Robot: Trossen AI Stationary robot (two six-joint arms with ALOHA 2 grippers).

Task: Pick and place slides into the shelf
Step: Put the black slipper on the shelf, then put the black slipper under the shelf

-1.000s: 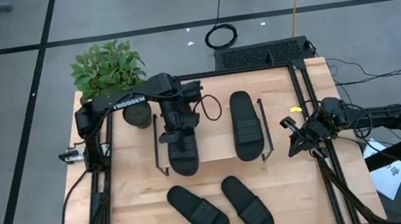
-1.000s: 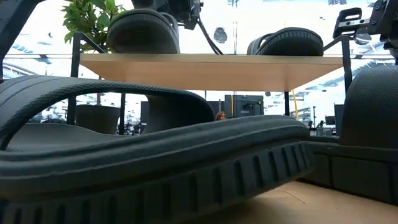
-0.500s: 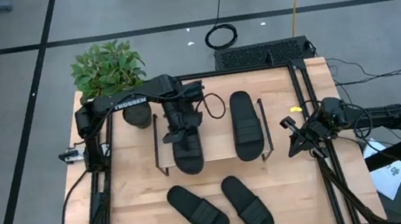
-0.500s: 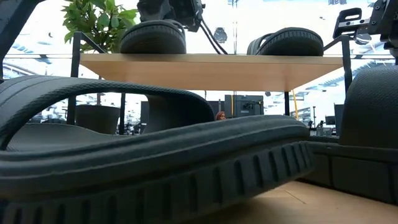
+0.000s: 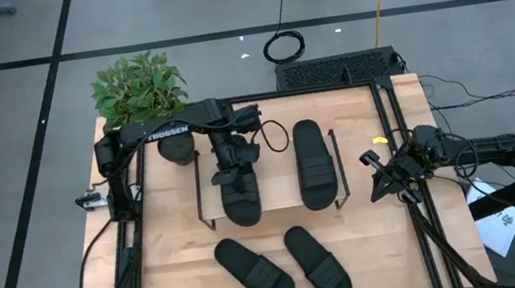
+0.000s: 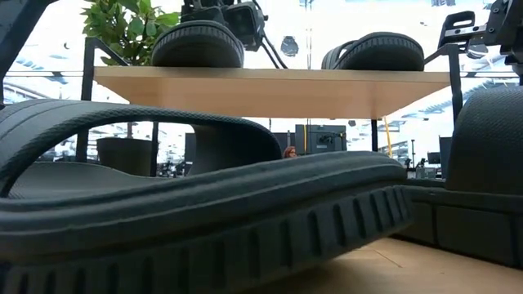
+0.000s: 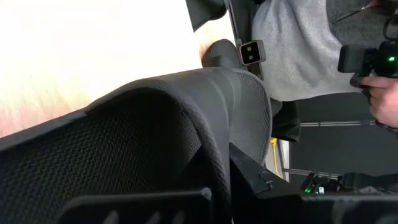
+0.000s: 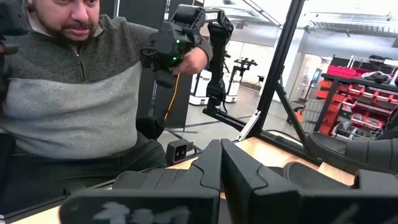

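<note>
The left hand (image 5: pixel 233 176) has carried its slide (image 5: pixel 238 199) further onto the shelf (image 5: pixel 272 177), still clamped on its strap, so 2 slides now sit up top while 2 (image 5: pixel 254 270) wait on the bench (image 5: pixel 184 265) below; the right hand (image 5: pixel 381 184) stays closed, idle.

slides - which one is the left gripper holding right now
The slide on the shelf's left half: the left gripper is shut on its strap; the other three lie free.

Right gripper (image 8: pixel 221 163) jaws shut; seated person (image 8: pixel 68 106) behind table edge.
</note>
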